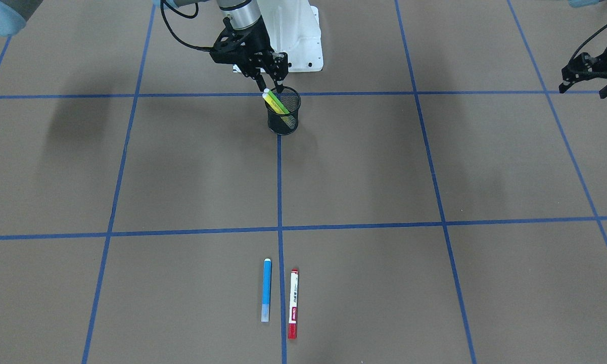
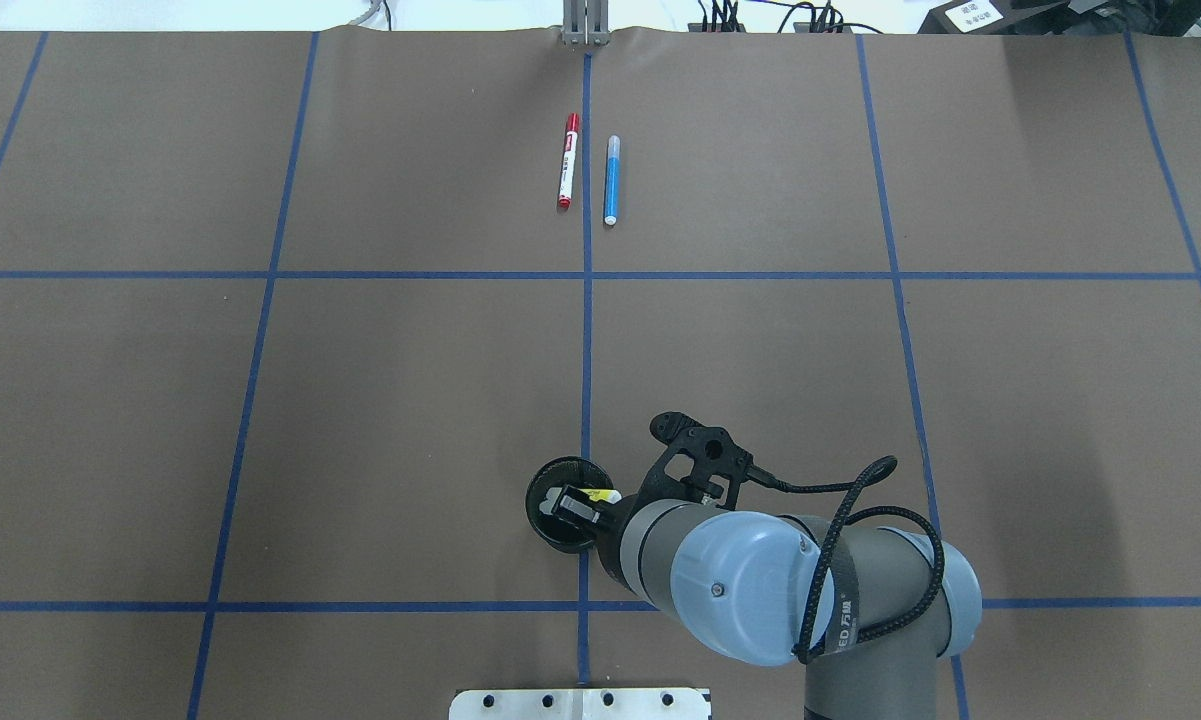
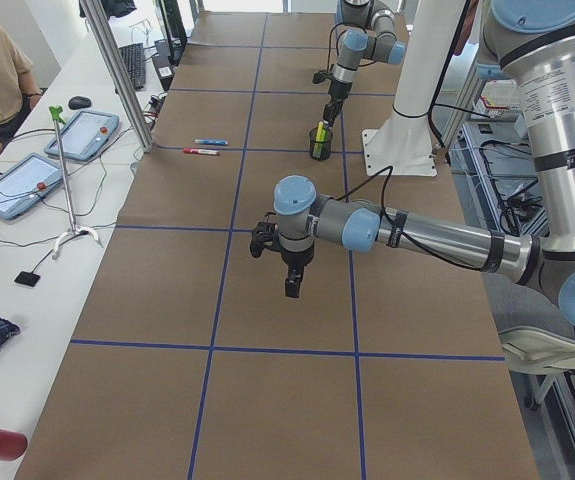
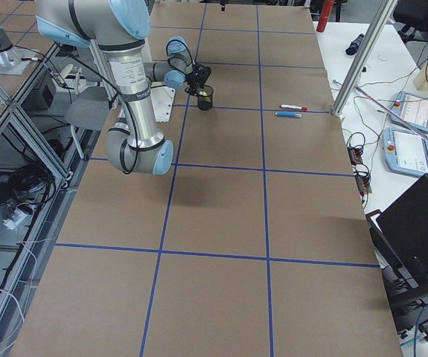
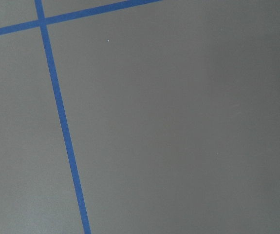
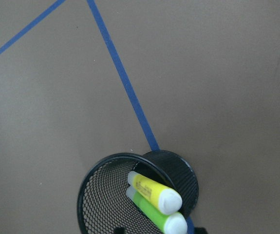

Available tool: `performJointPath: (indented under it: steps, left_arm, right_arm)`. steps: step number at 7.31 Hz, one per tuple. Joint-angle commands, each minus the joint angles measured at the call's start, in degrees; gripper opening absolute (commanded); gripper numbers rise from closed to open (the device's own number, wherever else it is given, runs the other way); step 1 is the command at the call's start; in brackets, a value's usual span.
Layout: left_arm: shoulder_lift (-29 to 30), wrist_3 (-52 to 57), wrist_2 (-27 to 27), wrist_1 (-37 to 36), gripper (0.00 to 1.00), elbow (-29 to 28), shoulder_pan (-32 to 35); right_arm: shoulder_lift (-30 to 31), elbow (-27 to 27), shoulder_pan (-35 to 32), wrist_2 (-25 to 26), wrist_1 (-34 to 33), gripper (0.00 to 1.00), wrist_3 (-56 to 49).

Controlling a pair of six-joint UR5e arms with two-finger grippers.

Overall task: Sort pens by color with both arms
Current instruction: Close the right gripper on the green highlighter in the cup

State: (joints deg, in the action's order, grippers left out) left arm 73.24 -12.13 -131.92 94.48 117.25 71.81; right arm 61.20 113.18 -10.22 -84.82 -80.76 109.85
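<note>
Brown matte sheeting is covering the table (image 1: 182, 167), with blue tape lines dividing it into large squares. Seen from the front-facing view and reading from the left, the right gripper (image 1: 273, 91) is hanging straight over a round black mesh cup (image 1: 284, 125), its two black fingers standing apart and closing on nothing. The cup is sitting on a tape line, just in front of the white pedestal base (image 1: 298, 35). Inside it the yellow highlighter (image 6: 152, 190) and the green highlighter (image 6: 154, 212) are leaning side by side against the wire wall, touching each other, their pale rounded caps poking above the rim just beneath the fingertips. Well apart from the cup, near the table's far edge from the robot, the slim blue pen (image 1: 266, 289) and the white pen with red ends (image 1: 293, 303) are lying flat and almost parallel, one on each side of the centre tape line. At the far right the left gripper (image 3: 293, 288) is hovering over bare sheeting, and its fingers are parted wide.
</note>
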Motion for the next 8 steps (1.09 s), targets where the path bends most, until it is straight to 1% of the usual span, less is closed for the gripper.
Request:
performJointPath:
  steps: [1,2,8]
  left_arm:
    - [0.1,0.0,0.0,0.0,1.00,0.1,0.0]
    - [0.0,0.0,-0.1,0.0,1.00,0.1,0.0]
    - [0.1,0.0,0.0,0.0,1.00,-0.1,0.0]
  right_arm:
    - [0.1,0.0,-0.2,0.0,-0.1,0.52,-0.3]
    - [0.1,0.1,-0.2,0.0,-0.1,0.48,-0.3]
    - [0.1,0.1,-0.7,0.2,0.0,0.47,-0.4]
